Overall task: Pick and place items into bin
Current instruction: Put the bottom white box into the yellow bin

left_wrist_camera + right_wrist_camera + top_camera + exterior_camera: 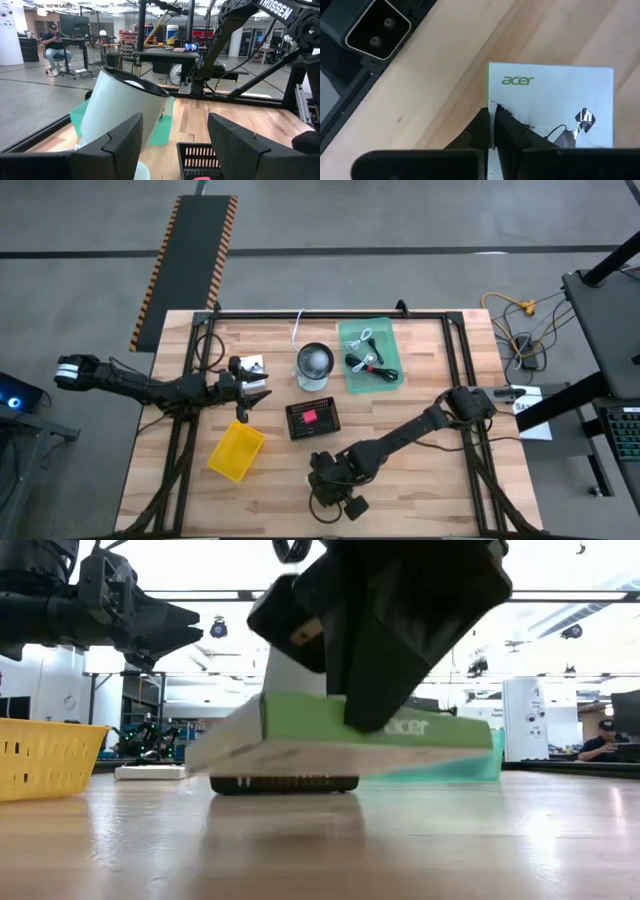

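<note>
Our right tool (492,131) is clenched on the edge of a flat white acer packet (555,100), lifted just above the bench (435,75) near its front edge; our left tool (248,402) waits released up behind the yellow bin (236,451). The packet looks light, boxy and stiff, so we judge an edge pinch will hold but let it tilt. In the low view it hangs nearly level, long axis running across the picture.
</note>
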